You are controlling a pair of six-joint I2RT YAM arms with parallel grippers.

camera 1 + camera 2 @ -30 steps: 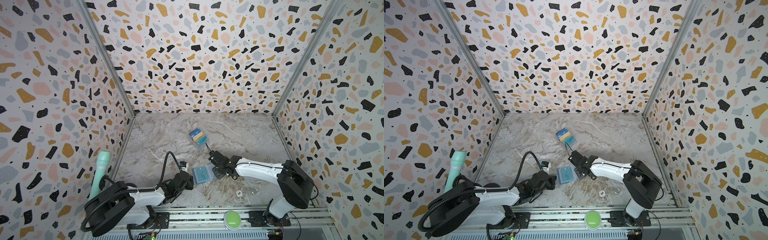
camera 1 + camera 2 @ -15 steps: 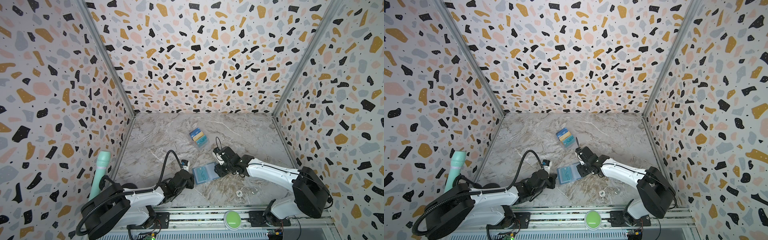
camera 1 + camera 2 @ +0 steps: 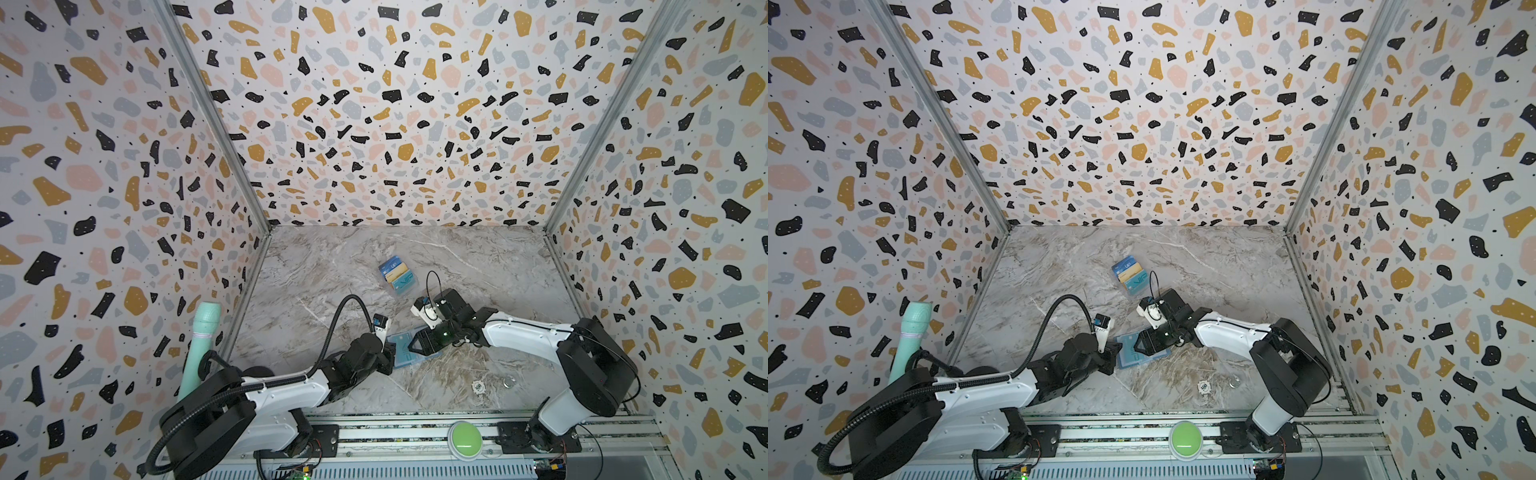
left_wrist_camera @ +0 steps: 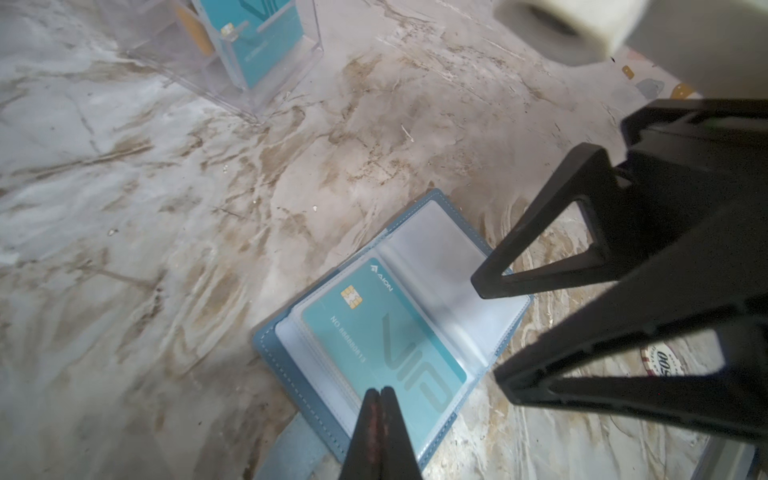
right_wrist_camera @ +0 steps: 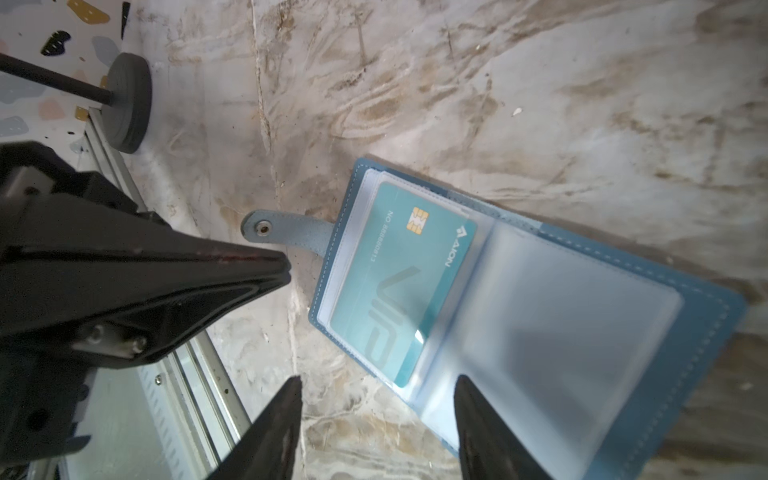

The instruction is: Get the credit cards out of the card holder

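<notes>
Card holder (image 5: 706,316) lies open and flat on the counter (image 5: 540,104) near the front, between the two arms. One teal card (image 5: 399,286) sits in the sleeve page on its strap (image 5: 282,232) side, and the facing page looks empty. Pinched together on nothing, the left gripper (image 4: 377,392) has its tip just beside the strap end of the holder; whether it touches is unclear. Over the holder's near edge the right gripper (image 5: 376,380) hangs with jaws moderately apart, holding nothing. Further back, a clear stand (image 4: 253,102) carries other cards (image 3: 397,272). The step in hand looks like drawing out the teal card. Next, the right gripper would need to catch that card's edge at the sleeve opening and slide it out along the page, while the left gripper pins the holder against sliding.
</notes>
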